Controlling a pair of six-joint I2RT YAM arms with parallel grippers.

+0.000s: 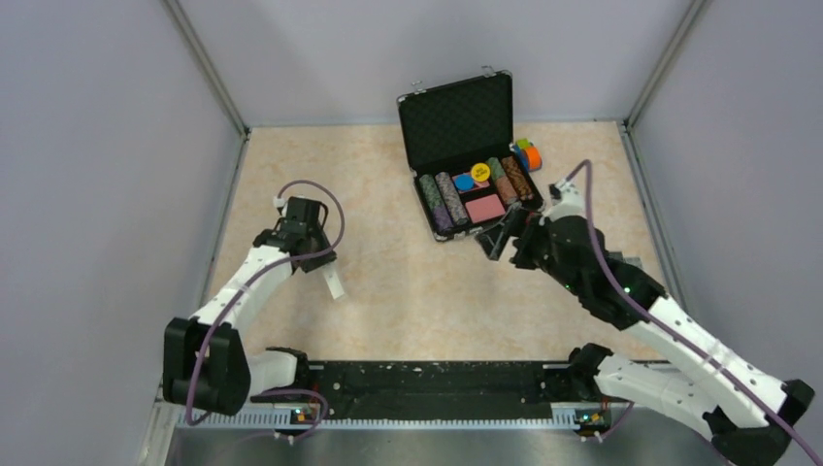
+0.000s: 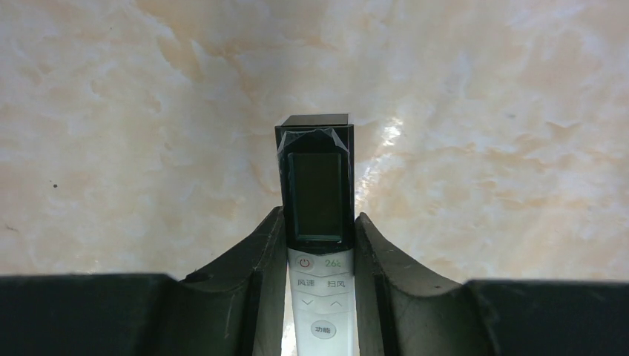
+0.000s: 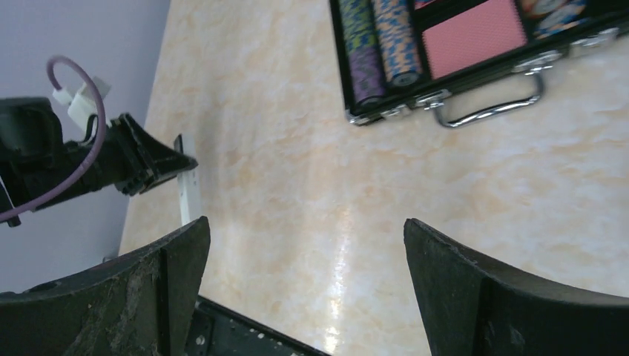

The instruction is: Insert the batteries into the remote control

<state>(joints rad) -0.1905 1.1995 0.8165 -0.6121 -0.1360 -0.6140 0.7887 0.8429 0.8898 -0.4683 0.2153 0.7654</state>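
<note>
My left gripper (image 1: 315, 257) is shut on the white remote control (image 1: 335, 283) and holds it above the table at the left. In the left wrist view the remote (image 2: 320, 304) sits between the fingers (image 2: 259, 252), button face towards the camera and dark screen end pointing away; the gripper (image 2: 319, 226) clamps its sides. My right gripper (image 1: 495, 239) is open and empty, just in front of the poker chip case. In the right wrist view the right gripper (image 3: 304, 241) has its jaws wide apart over bare table, with the remote (image 3: 189, 194) far to the left. No batteries are in view.
An open black poker chip case (image 1: 456, 116) with rows of chips stands at the back centre-right; its front handle (image 3: 493, 111) faces my right gripper. Small orange, green and blue items (image 1: 529, 153) lie at the back right corner of the case. Grey walls enclose the table; a black rail (image 1: 437, 388) runs along the near edge.
</note>
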